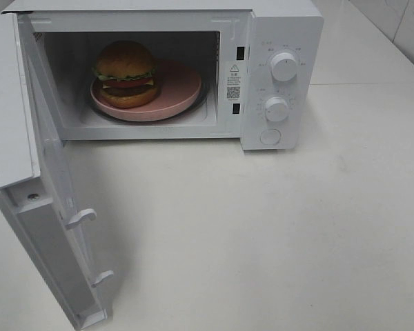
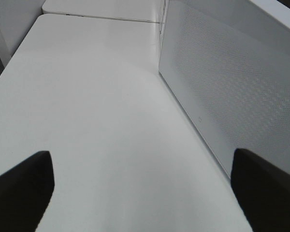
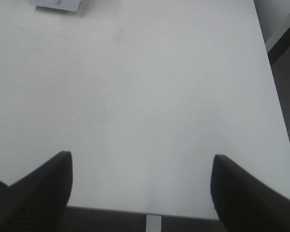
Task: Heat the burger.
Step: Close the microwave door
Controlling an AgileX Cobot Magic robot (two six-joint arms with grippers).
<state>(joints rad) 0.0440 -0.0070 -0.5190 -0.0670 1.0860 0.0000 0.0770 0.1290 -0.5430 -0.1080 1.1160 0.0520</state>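
Observation:
The burger [image 1: 125,73], with its glossy brown bun, green lettuce and dark layers, sits on a pink round plate [image 1: 180,88] inside the white microwave [image 1: 279,41]. The microwave door [image 1: 38,172] hangs wide open to the left. Neither arm shows in the exterior high view. In the left wrist view my left gripper [image 2: 142,186] is open and empty above the white table, beside the door's perforated outer panel [image 2: 222,87]. In the right wrist view my right gripper [image 3: 142,191] is open and empty over the bare table near its edge.
The microwave has two round knobs [image 1: 283,65] and a button [image 1: 270,136] on its right-hand panel. Two latch hooks [image 1: 81,218] stick out of the door's inner edge. The white table [image 1: 262,234] spreads in front of and to the right of the microwave.

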